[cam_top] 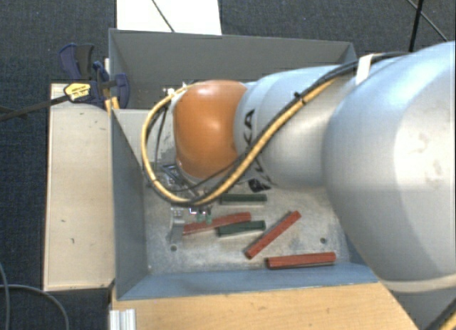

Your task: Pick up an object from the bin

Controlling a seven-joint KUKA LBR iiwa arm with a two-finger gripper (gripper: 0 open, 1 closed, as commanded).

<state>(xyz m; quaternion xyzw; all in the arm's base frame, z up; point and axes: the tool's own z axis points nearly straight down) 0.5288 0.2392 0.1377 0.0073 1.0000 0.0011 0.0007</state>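
The claw hangs low in the left middle of the grey bin, right at the left end of a flat red stick. You cannot tell if it is clenched or released. A dark green stick lies just under the red one. A slanted red stick lies further right.

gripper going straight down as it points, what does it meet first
Likely the left end of the red-brown stick below the gripper, or bin floor beside it; depth unclear.
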